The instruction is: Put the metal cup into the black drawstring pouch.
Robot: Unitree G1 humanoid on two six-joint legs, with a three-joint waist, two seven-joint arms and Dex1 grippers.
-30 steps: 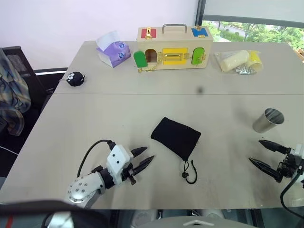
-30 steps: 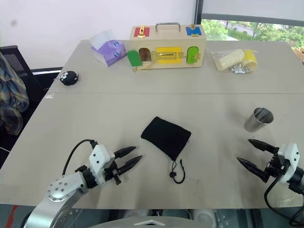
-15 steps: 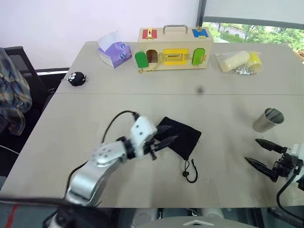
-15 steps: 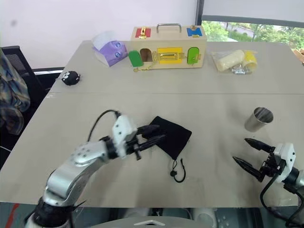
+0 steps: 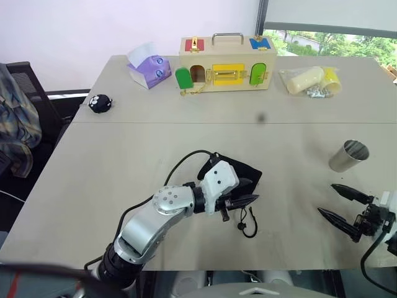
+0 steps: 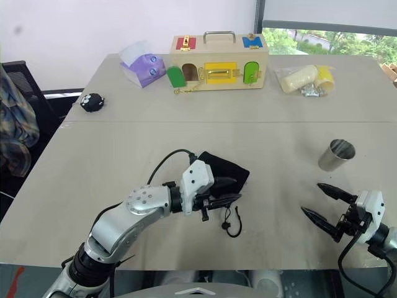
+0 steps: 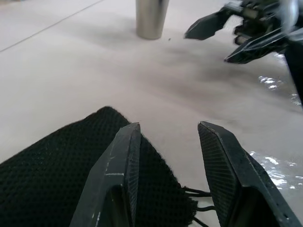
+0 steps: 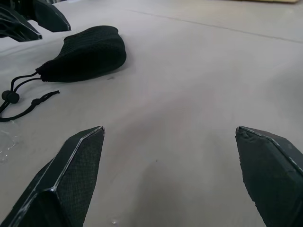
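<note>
Left gripper [image 5: 249, 200] over the black drawstring pouch [image 5: 243, 174], its wrist hiding much of it.

We see its fingers partly apart above the pouch's corded end, holding nothing; contact is unclear. The right gripper [image 5: 338, 202] stands wide and empty, the metal cup [image 5: 348, 156] upright just beyond its tips.

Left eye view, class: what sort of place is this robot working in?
Probably an office or lab room: a long grey table, a window onto trees, and test props such as a wooden latch box.
</note>
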